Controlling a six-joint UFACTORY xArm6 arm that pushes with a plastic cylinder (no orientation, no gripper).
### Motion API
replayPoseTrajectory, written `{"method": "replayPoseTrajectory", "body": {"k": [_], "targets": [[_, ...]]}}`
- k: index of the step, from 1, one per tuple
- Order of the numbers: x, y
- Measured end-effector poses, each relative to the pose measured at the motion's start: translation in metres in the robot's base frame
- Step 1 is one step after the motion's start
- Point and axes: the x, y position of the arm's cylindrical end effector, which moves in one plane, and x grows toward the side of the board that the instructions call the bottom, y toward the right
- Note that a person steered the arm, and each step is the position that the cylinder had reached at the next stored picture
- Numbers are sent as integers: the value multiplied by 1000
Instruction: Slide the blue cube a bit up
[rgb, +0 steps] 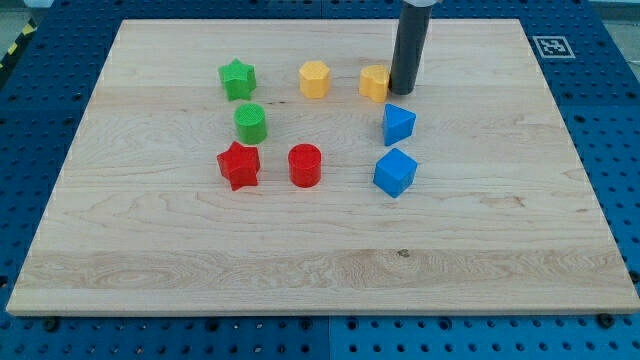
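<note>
The blue cube (395, 172) sits right of the board's middle. A second blue block (399, 124), angular and smaller, lies just above it. My tip (403, 92) rests on the board just above that second blue block. It touches or nearly touches the right side of a yellow block (373, 83), which the rod partly hides. The tip is well above the blue cube, with the smaller blue block between them.
A yellow hexagon-like block (314, 79) and a green star (237, 79) lie in the upper row to the left. A green cylinder (250, 122), a red star (239, 165) and a red cylinder (304, 165) lie left of the blue blocks. The wooden board (500, 250) is bordered by blue pegboard.
</note>
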Motion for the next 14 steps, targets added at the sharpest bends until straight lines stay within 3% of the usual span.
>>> {"method": "replayPoseTrajectory", "body": {"k": [2,7,9,10,11,12,13,14], "targets": [[-23,28],[-16,70],[44,121],[120,117],[187,92],[224,26],[224,-30],[222,-31]]}}
